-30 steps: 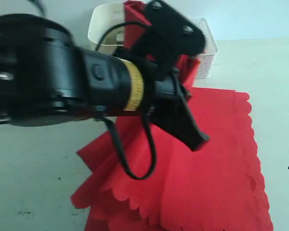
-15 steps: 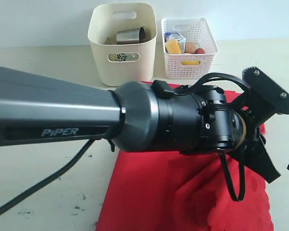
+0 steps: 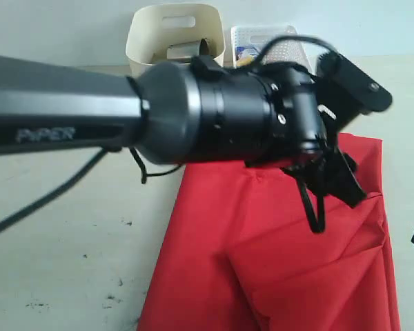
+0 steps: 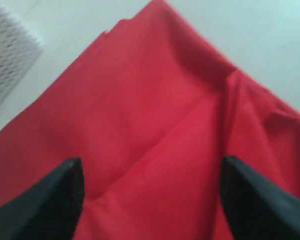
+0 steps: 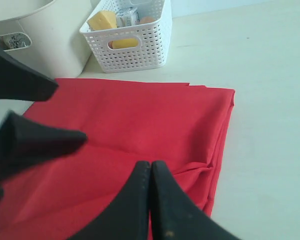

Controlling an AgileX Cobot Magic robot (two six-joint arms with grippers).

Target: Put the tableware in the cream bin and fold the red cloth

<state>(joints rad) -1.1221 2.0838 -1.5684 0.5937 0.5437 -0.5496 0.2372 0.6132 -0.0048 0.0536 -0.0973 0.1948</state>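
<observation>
The red cloth point(image 3: 283, 262) lies folded over on the table, with a loose creased flap near its right edge; it fills the left wrist view point(image 4: 155, 115). My left gripper point(image 4: 151, 161) hovers open above the cloth, nothing between its fingers, and reaches across the exterior view point(image 3: 341, 181). My right gripper point(image 5: 151, 167) is shut on nothing, well above the table, to the right of the cloth. The cream bin point(image 3: 176, 31) stands at the back with a steel cup point(image 3: 186, 49) inside. The other tableware is hidden.
The white lattice basket point(image 5: 130, 42) with the cheese wedge point(image 5: 102, 20) and other food stands beside the cream bin point(image 5: 45, 40), just behind the cloth's far edge. The left arm's thick black body point(image 3: 193, 114) blocks much of the exterior view.
The left arm swung the lifted cloth from left to right and came down lower. The cloth now lies flat, folded and narrower, and the left gripper holds nothing.
</observation>
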